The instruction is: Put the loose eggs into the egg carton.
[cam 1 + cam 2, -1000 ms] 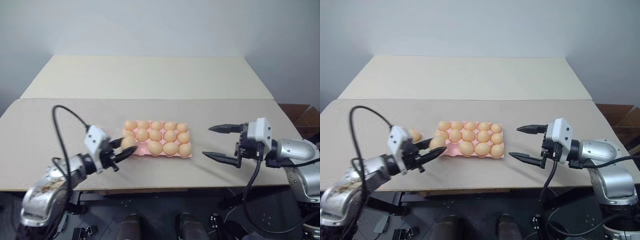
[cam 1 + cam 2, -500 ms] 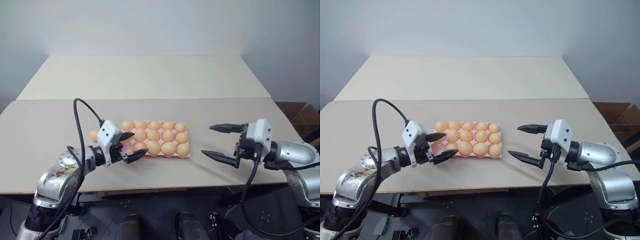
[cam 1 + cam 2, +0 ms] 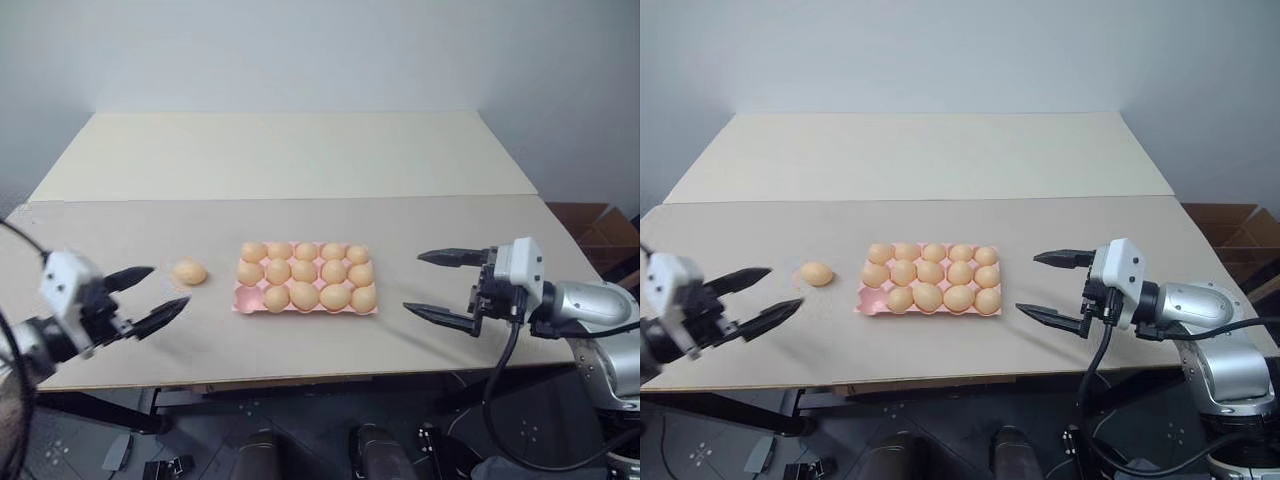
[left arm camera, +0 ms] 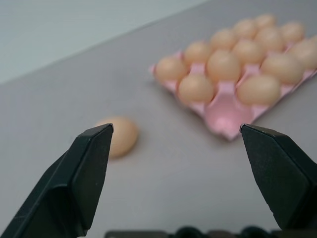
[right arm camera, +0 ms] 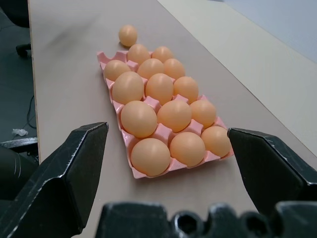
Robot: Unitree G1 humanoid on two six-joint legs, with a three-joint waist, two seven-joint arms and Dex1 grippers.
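The pink egg carton [image 3: 246,300] lies mid-table with eggs in all cups but the near-left corner one [image 4: 225,109]. One loose egg [image 3: 189,271] rests on the table just left of it, also seen in the wrist views as loose egg [image 4: 119,136] and loose egg [image 5: 128,34]. My left gripper [image 3: 162,288] hovers open and empty left of that egg, pointing toward it. My right gripper [image 3: 413,282] stands open and empty to the right of the carton [image 5: 106,54], aimed along its length.
The carton sits on the nearer tan table panel [image 3: 120,230]; a second panel [image 3: 290,150] extends behind it toward the wall. The table's front edge runs just below both grippers. A brown cardboard box [image 3: 590,225] stands beyond the right edge.
My left gripper was shut on an egg at the carton's near-left end; it opened, left that egg in the near row and swung away left past the loose egg. The right arm stayed still.
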